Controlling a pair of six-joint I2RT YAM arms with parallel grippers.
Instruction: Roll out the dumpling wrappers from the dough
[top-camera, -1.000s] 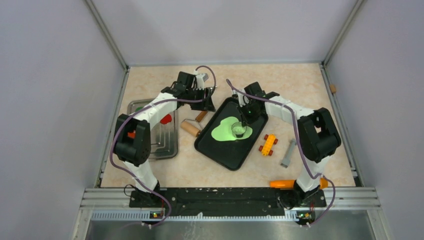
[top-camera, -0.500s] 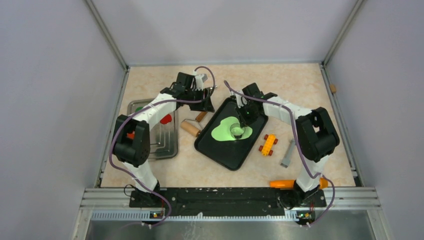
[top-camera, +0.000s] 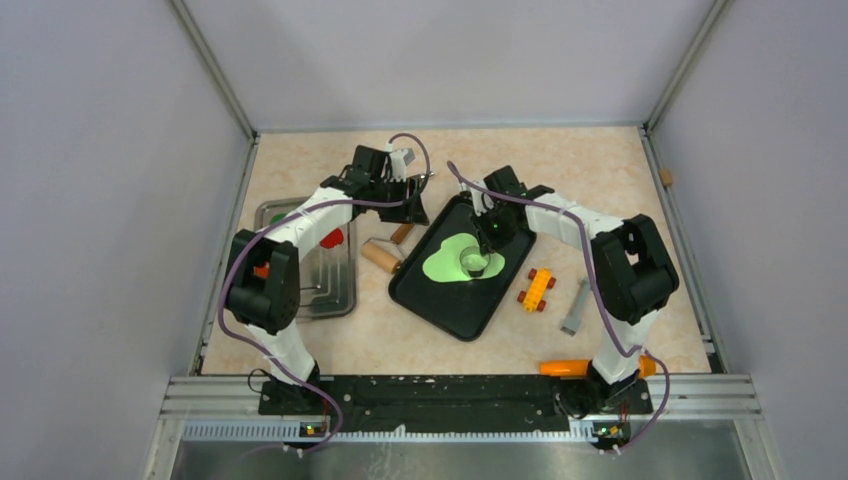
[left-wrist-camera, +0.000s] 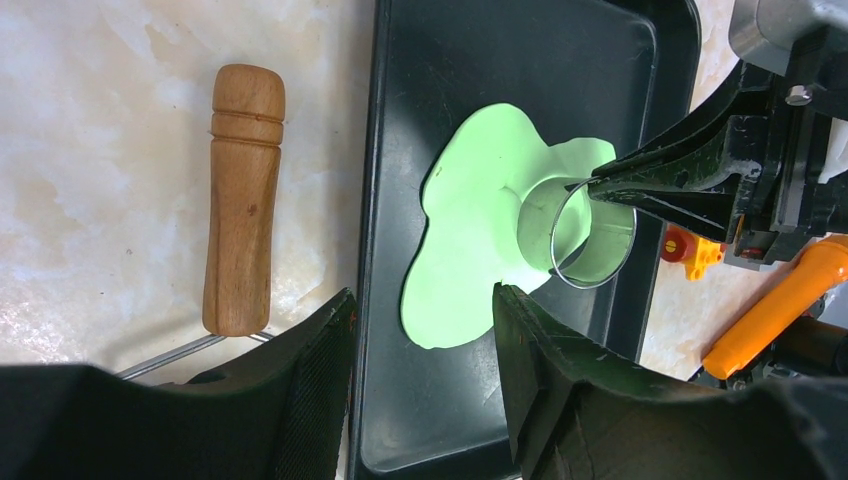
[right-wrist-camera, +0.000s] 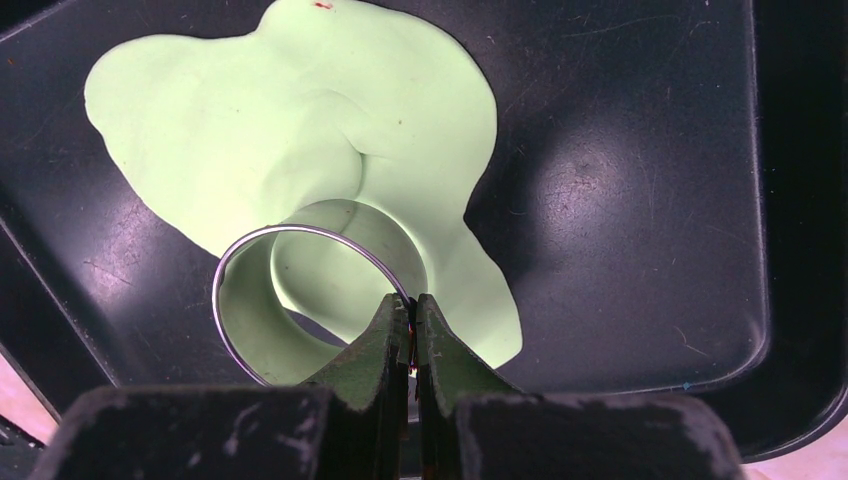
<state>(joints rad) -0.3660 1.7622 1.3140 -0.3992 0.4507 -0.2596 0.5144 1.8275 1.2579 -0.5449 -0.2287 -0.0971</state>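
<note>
Right gripper (right-wrist-camera: 410, 330), pinching the ring cutter (right-wrist-camera: 385, 250) by its rim, has edged slightly left. The cutter stands on the near-right lobe of the dough (right-wrist-camera: 270, 120), mid black tray (right-wrist-camera: 620, 200). It is partly over the dough's edge. Left gripper (left-wrist-camera: 420, 310) is spread and empty, at the tray's far-left corner.

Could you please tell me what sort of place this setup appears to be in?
Most likely a robotics lab test cell, staged for play baking: plain grey panel walls enclose a marble-look table, and a black tray holds rolled green dough with a metal ring cutter.
</note>
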